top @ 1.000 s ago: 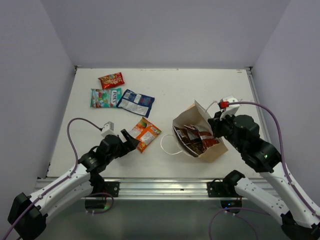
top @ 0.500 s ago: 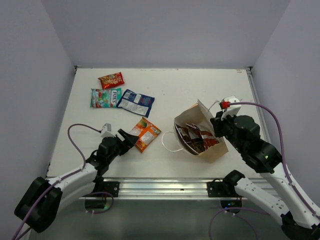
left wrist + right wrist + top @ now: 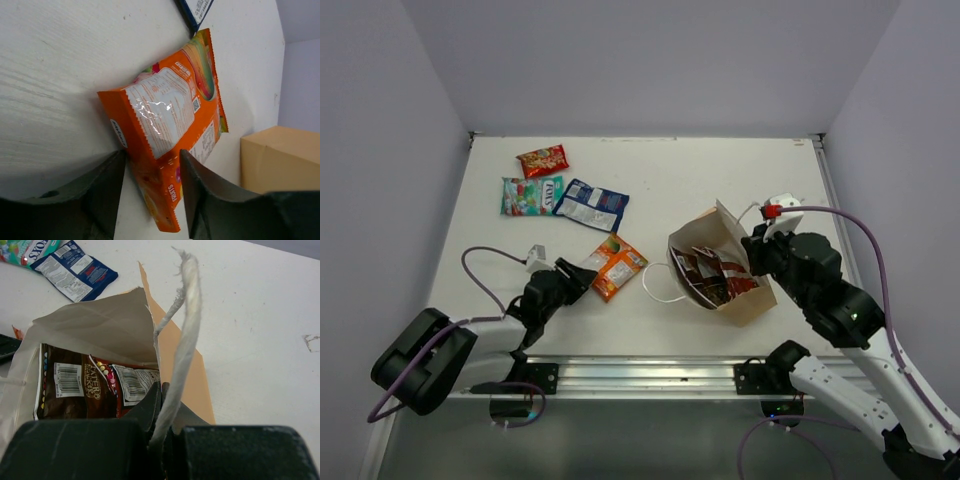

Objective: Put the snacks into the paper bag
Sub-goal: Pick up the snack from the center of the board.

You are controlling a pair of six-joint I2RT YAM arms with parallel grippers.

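Orange packet [image 3: 617, 266] flat on the table [image 3: 720, 170], just left of the paper bag [image 3: 703, 232], not yet lifted. Left gripper [image 3: 151, 154] down at table level, half open and closing, straddling the packet's near end, gripping nothing. Right gripper [image 3: 160, 392] pinched shut on the bag's rim beside the white cord handle [image 3: 185, 330], propping the mouth open toward the left. Already inside: dark brown and red packets [image 3: 80, 385].

Waiting close together at the far left of the table: red packet [image 3: 542, 160], then teal-green packet [image 3: 531, 195] and blue-white packet [image 3: 592, 205] side by side.

Handling, as a guess only:
- Light, thin, crinkly film, a little puffed in the middle.
- Glossy and slippery, more apt to skate across the table than to rise into a grip.
- Best taken by the crimped end seam or a long edge, flat and stiff enough for a firm pinch.
- Middle likely to bulge and squirt free.
- No real risk of breakage beyond crushed contents, so a hard squeeze better avoided.

Bag itself light and floppy, liable to sag shut or tip if released. Worth keeping pinched open through the drop.
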